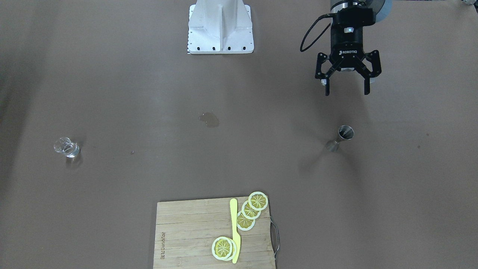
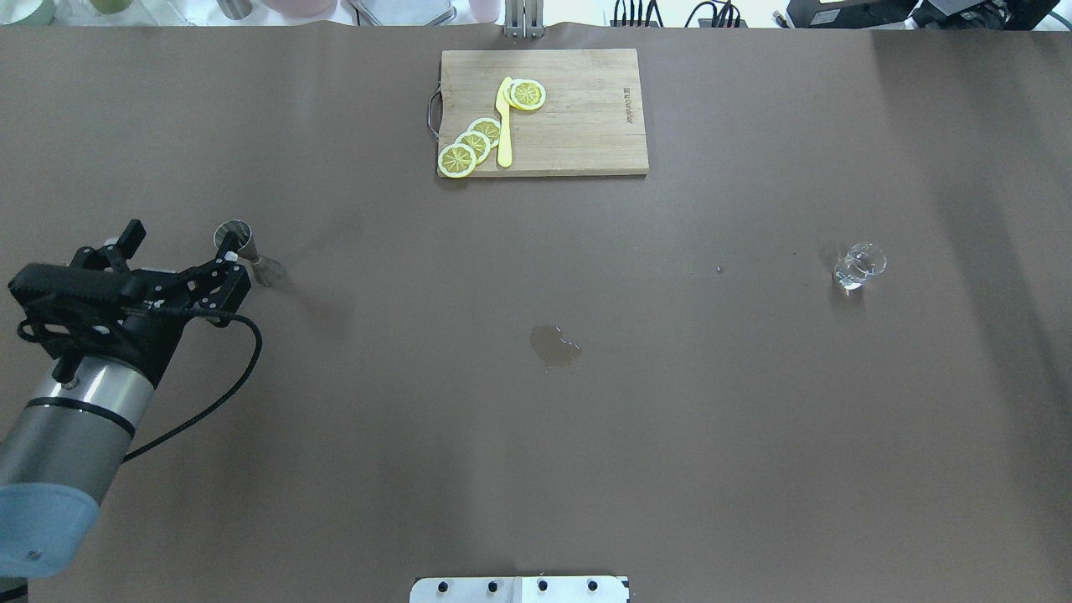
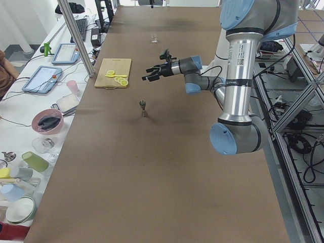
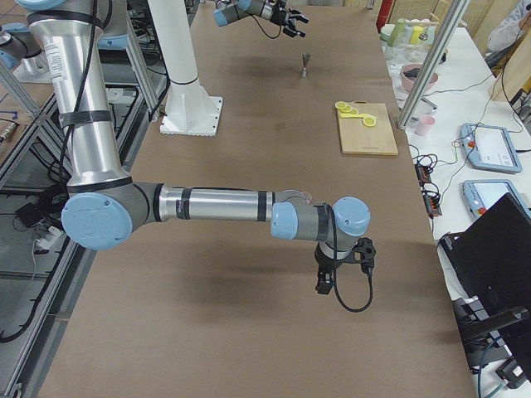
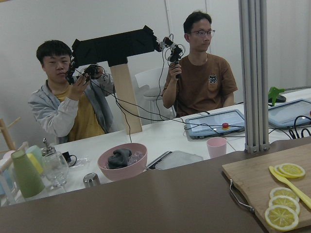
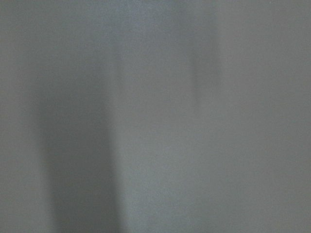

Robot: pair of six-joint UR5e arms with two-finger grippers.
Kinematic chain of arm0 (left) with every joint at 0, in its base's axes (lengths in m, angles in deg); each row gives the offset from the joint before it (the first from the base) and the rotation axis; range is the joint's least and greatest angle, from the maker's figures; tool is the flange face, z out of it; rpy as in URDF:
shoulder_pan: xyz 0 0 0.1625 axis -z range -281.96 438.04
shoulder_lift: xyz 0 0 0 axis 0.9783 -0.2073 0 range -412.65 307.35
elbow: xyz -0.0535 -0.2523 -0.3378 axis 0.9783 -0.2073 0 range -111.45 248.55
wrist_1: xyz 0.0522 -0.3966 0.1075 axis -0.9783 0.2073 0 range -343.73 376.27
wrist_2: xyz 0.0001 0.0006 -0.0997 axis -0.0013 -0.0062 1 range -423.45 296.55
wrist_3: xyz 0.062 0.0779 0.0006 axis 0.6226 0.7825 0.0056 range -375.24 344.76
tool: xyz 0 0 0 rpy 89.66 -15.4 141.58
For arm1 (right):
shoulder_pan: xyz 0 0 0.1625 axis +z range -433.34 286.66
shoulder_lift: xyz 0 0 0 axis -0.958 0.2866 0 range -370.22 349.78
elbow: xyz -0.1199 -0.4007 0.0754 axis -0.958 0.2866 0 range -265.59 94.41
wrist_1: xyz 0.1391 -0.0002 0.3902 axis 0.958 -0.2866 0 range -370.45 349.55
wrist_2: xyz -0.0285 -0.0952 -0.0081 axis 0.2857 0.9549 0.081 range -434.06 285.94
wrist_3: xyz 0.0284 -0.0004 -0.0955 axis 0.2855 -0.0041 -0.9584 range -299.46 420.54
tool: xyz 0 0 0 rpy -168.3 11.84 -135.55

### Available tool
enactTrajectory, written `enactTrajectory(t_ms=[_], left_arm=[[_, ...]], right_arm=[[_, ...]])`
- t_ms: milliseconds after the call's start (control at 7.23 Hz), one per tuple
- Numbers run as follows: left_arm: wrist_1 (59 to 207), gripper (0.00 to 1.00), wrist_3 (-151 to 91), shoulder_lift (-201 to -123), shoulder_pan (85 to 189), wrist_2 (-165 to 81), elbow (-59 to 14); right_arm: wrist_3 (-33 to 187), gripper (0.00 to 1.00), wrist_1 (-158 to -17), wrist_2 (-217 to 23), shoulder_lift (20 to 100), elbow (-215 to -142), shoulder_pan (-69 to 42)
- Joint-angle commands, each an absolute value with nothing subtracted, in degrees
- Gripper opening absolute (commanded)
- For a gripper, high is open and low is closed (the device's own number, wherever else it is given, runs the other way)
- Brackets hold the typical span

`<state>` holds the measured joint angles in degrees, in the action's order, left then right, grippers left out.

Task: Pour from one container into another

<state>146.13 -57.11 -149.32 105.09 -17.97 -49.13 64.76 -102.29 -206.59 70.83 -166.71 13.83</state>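
ROBOTIQ in white on the left claw (image 1: 347, 92)

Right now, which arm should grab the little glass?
Probably the right. The glass stands on the robot's right side, while the open left gripper hovers far away, near the jigger.

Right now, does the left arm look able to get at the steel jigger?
Probably yes. The left end effector hangs open just short of the jigger, which stands upright, and nothing lies between them.
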Motion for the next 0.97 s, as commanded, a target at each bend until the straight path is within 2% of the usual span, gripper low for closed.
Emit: enactTrajectory(t_ms=[0,277,553,830], left_arm=[[143.73,0.99,-49.80,-160.61,115.96,-2.01,-39.25],[141.79,0.99,-45.59,-168.45,125.47,15.86,-27.38],[136.34,0.99,-38.12,-170.33,129.25,20.00,-24.53],[129.70,0.99,-35.30,-169.29,140.90,37.97,-25.22]], right_arm=[[64.76,1.00,-102.29,-206.60,70.82,-166.62,13.84],[64.84,1.00,-102.29,-206.51,70.91,-166.62,13.84],[64.85,1.00,-102.29,-206.51,70.99,-166.62,13.84],[64.85,1.00,-102.29,-206.42,70.91,-166.62,13.76]])
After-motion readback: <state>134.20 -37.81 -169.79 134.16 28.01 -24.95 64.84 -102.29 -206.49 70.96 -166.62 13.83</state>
